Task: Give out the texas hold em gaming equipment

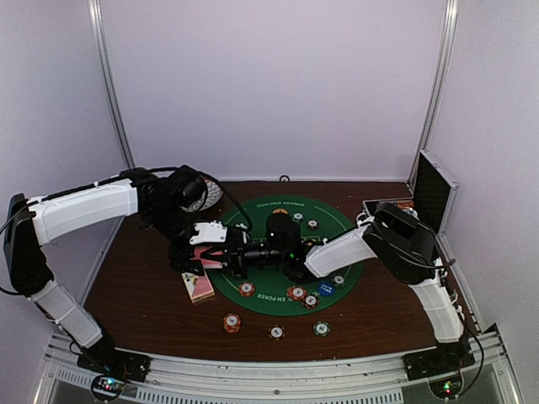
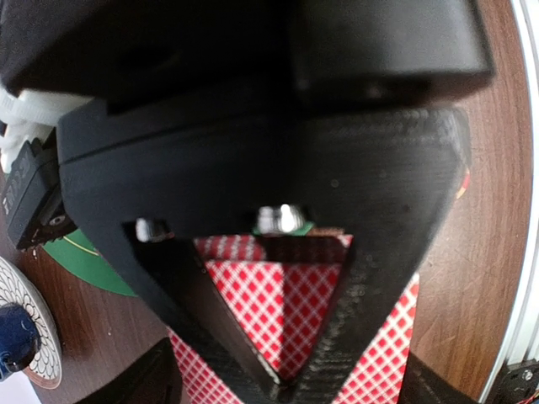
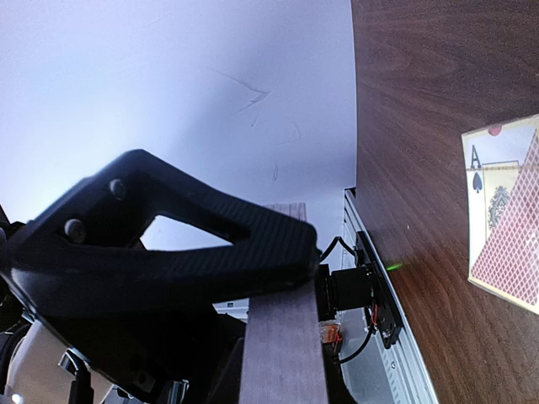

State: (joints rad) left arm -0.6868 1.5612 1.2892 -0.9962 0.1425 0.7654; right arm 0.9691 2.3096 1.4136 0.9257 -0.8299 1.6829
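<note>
Nearest the bases, three loose chips sit on bare table wood, short of the green mat. Just beyond, the pink-backed cards lie at the mat's left edge, w/ an ace of spades face up in the R wrist view. Left gripper hangs right over them; can't tell if a card is pinched btwn its tips. Right gripper sits close alongside; it's gripping something. Prob. the step is peeling one card to deal: take the top card only, by an edge, lift straight, stay clear of the R arm, don't shove the pile. Further in, the blue button lies on the mat.
</note>
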